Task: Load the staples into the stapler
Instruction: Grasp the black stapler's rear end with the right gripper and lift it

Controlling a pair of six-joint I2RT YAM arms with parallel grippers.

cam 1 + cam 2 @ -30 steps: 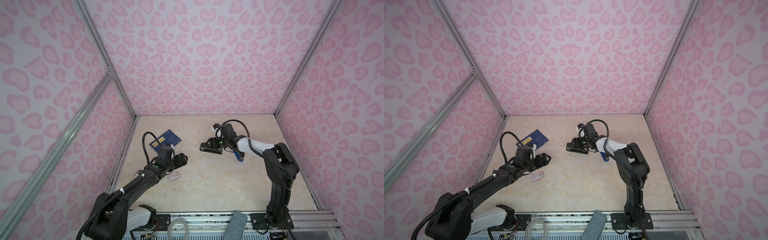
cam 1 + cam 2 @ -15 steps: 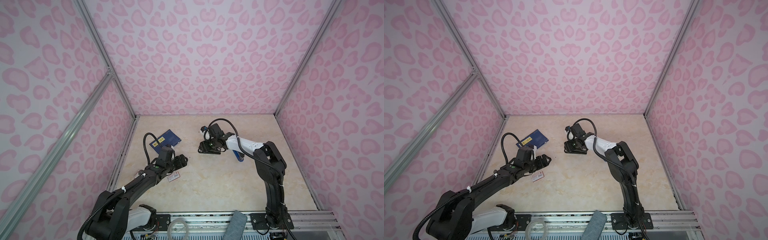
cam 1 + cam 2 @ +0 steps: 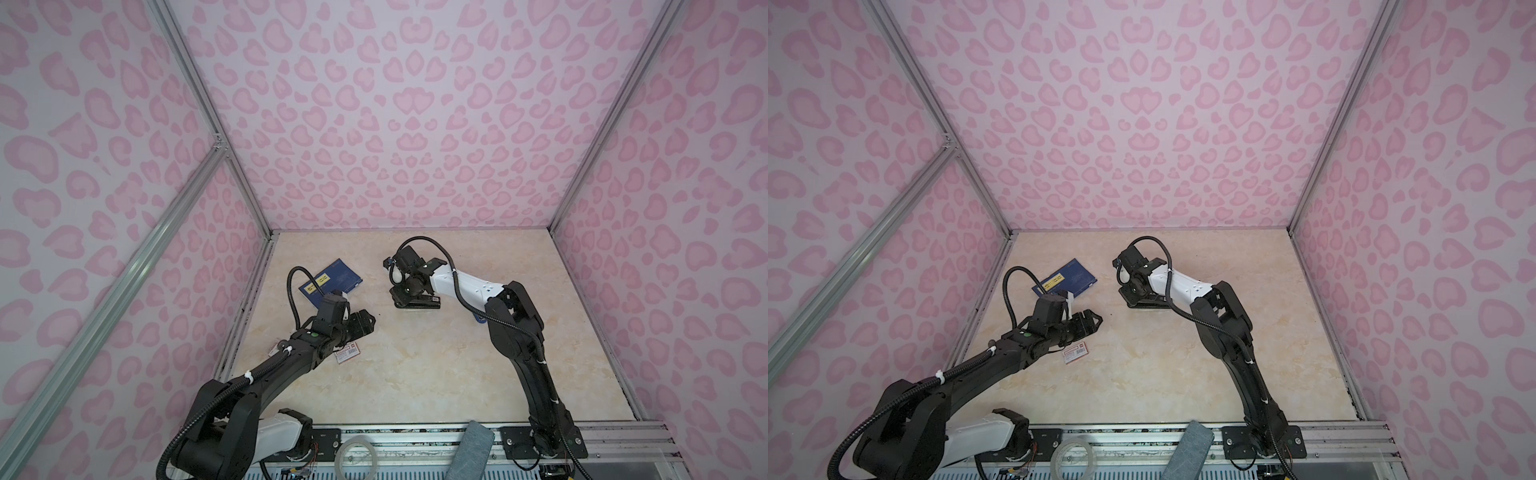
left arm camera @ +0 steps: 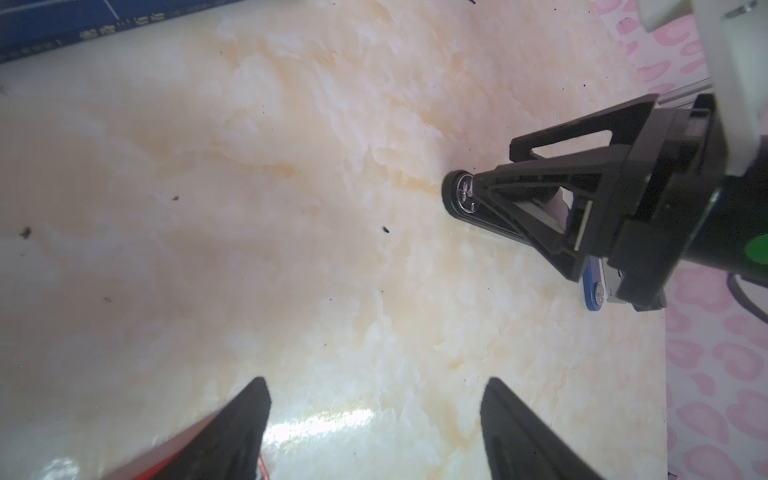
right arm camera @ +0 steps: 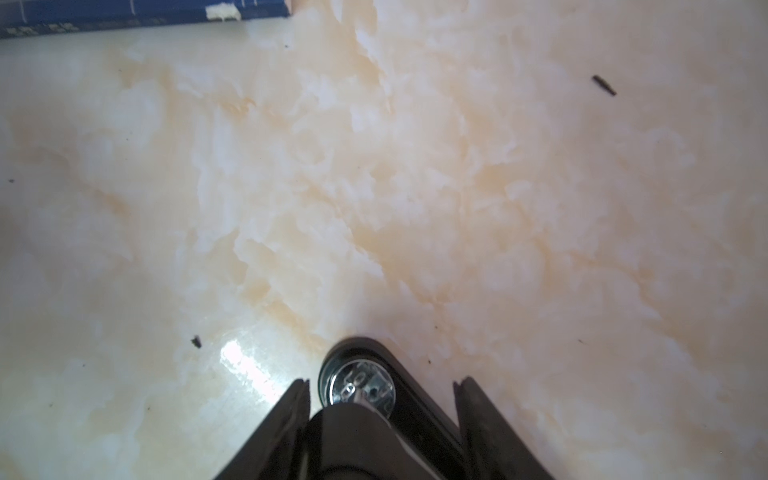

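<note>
The black stapler (image 3: pixel 422 303) (image 3: pixel 1148 302) lies flat on the marble table, right of the booklet. My right gripper (image 3: pixel 400 296) (image 3: pixel 1130 298) reaches down over its front end. In the right wrist view the stapler (image 5: pixel 357 384) with its round metal plate sits between the fingers of my right gripper (image 5: pixel 384 380), which is open; a sliver of table shows beside one finger. My left gripper (image 3: pixel 366 322) (image 3: pixel 1095 321) (image 4: pixel 374 386) is open and empty, low over the table, facing the stapler (image 4: pixel 461 194). The small box under my left wrist looks like a box of staples.
A dark blue booklet (image 3: pixel 332 280) (image 3: pixel 1069 280) lies at the back left. A small white red-labelled box (image 3: pixel 348 353) (image 3: pixel 1075 353) lies under my left wrist. A blue tool (image 3: pixel 478 320) (image 4: pixel 592 286) lies behind the right arm. A tape roll (image 3: pixel 357 457) and grey cloth (image 3: pixel 471 453) sit on the front rail.
My right gripper has swung left along the stapler to its front end, and its jaws have narrowed around it. The left arm has barely moved.
</note>
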